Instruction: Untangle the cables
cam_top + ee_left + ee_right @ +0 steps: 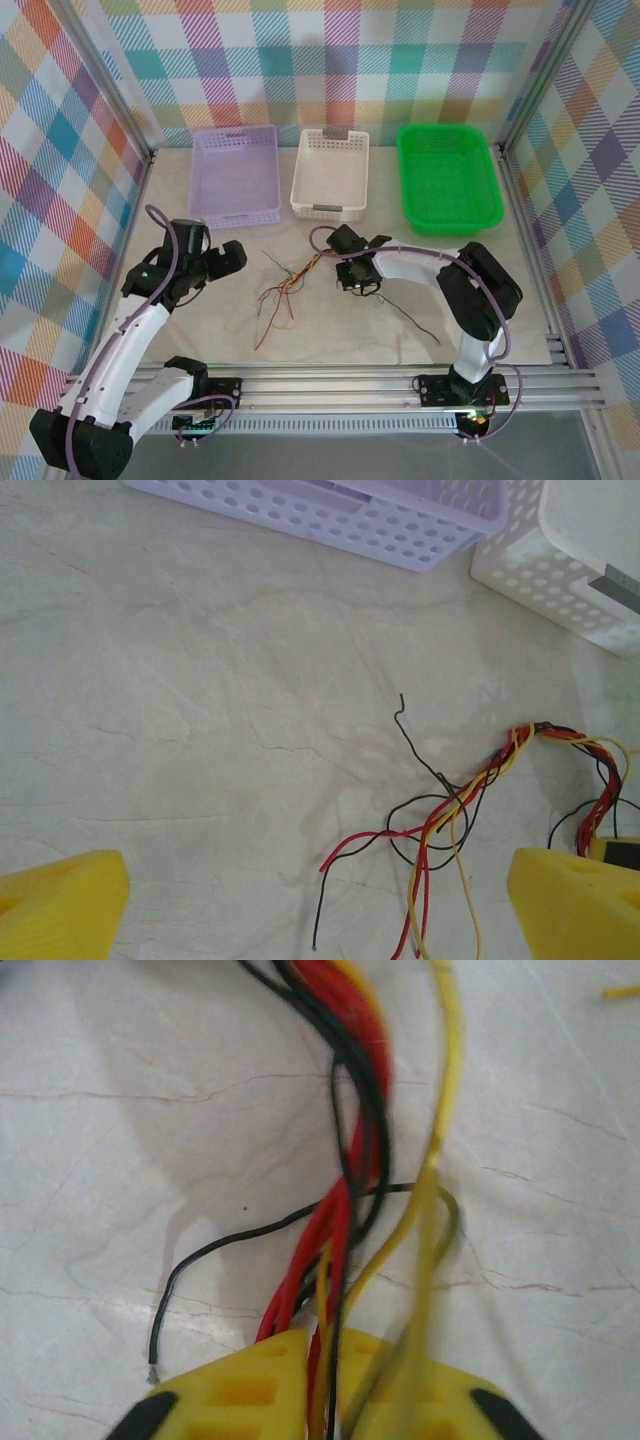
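Right hand [322,1365] pinching tangled bundle of thin red, yellow, black wires [350,1150]; left hand [228,258] hovering spread; untangling barely starting.

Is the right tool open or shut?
Shut: the right tool has its yellow fingers pressed together, with red, black and yellow cables pinched between them.

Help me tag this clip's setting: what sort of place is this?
Probably a robot test cell, not a home: plaid panel walls on a metal frame, two arms bolted to a rail, and three baskets lined up on the table.
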`<state>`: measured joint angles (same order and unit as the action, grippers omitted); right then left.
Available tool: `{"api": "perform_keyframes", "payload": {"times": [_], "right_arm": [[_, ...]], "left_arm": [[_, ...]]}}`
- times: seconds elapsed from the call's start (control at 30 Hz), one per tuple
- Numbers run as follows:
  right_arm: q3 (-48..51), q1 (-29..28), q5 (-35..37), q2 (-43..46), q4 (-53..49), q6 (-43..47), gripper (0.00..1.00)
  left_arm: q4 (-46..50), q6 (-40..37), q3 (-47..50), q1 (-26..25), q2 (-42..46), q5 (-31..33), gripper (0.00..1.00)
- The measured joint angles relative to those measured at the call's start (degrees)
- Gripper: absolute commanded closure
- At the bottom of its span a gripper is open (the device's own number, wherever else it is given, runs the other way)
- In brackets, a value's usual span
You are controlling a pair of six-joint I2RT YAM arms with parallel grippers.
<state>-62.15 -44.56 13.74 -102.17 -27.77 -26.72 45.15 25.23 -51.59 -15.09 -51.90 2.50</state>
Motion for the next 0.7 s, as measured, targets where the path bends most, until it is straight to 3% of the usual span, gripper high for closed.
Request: {"api": "perform_keyframes", "payload": {"times": [0.33,0.7], "right_arm": [[-4.52,0.70,-2.78,7.98,-2.75,7.06,1.00],[-10.56,1.73,-10.54,12.37,-7.28,14.43,1.00]], "left_arm": [[-0.28,-0.66,-0.11,-0.90,-0.11,-2.05,0.03],[-4.90,-1.07,-0.11,-1.09,-0.81,-12.66,0.03]]}}
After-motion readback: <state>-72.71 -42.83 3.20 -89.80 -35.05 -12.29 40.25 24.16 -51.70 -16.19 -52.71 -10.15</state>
